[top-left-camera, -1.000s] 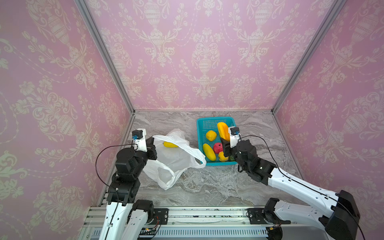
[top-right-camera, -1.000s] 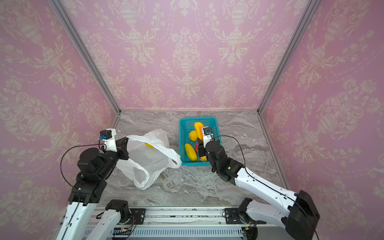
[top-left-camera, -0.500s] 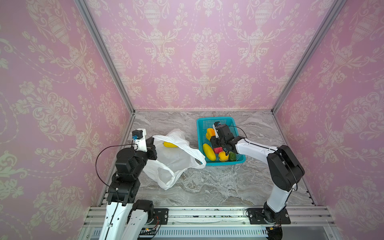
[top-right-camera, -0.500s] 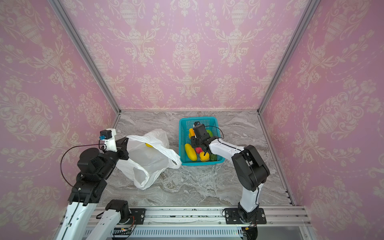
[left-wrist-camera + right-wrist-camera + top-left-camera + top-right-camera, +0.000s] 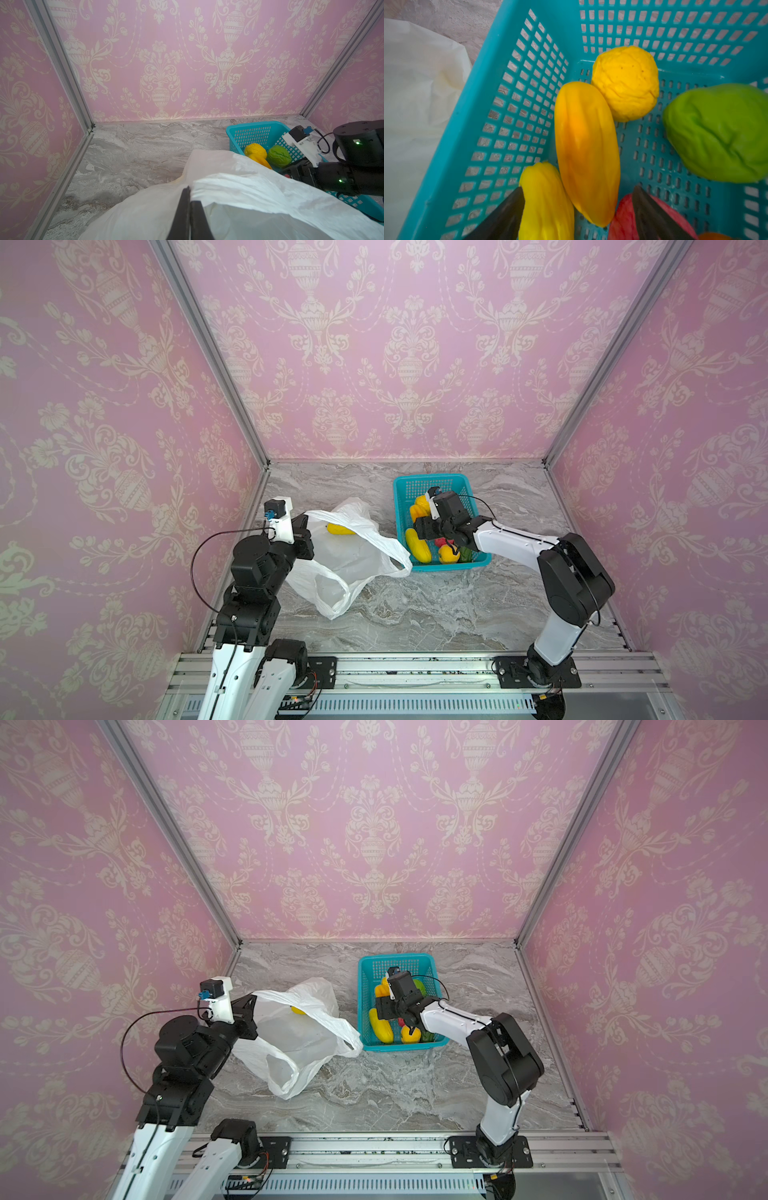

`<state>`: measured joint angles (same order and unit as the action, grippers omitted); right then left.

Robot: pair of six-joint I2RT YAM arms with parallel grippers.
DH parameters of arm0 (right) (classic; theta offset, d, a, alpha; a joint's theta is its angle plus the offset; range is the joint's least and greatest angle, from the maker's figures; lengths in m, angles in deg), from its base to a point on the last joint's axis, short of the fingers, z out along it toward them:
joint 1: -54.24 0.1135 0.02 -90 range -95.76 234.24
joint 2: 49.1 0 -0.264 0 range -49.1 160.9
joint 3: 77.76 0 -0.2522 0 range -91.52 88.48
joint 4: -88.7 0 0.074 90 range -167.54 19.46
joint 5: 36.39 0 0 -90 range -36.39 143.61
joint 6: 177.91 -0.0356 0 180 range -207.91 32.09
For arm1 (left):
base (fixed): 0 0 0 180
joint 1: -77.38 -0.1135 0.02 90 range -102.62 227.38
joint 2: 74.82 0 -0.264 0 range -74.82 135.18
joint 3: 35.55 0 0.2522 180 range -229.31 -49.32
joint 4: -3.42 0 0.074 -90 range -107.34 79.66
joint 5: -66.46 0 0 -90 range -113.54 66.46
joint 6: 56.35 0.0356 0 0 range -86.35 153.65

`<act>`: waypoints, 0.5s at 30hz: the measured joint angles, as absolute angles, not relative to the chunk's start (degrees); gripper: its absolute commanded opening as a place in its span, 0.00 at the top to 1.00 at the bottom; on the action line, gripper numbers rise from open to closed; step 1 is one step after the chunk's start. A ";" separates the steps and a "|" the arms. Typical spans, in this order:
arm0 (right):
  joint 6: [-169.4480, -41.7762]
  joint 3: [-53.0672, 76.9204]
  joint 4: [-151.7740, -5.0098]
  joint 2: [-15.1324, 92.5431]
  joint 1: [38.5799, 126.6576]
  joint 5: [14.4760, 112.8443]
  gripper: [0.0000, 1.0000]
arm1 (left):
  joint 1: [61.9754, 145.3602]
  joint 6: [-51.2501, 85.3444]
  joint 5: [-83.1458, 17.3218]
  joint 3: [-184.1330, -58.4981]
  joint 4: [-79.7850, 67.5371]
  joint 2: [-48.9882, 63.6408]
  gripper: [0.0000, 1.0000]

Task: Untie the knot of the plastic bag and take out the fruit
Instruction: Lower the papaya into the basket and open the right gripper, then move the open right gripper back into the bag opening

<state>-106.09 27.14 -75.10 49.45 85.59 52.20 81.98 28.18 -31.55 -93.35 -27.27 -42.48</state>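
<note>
Marble counter [image 5: 415, 614]: beside the teal basket [image 5: 428, 479], left fingers [image 5: 182, 214] pinch the plastic bag [image 5: 349, 560] tight, one yellow fruit [image 5: 340, 529] inside. Right fingers [image 5: 650, 216] gape empty above the basket. Thin plastic could slip, collapsing the mouth.

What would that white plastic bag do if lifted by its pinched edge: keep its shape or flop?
Probably floppy: the plastic bag is thin, crinkled film sagging from where the left gripper pinches it. Likely light too, being translucent. The yellow fruit inside might slide as the film shifts.
</note>
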 measured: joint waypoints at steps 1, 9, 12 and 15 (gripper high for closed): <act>-106.09 28.34 -75.39 47.63 85.59 52.26 0.14 | 81.98 28.18 -31.55 -93.35 -27.27 -42.48 1.00; -106.02 36.86 -80.35 29.58 86.46 52.15 0.15 | 81.98 28.18 -31.55 -93.35 -27.29 -42.48 1.00; -105.87 39.71 -81.99 23.35 88.67 51.45 0.22 | 81.98 28.18 -31.55 -93.35 -27.27 -42.48 1.00; -104.51 41.91 -83.37 18.17 92.91 50.30 0.32 | 81.98 28.18 -31.55 -93.35 -27.27 -42.48 1.00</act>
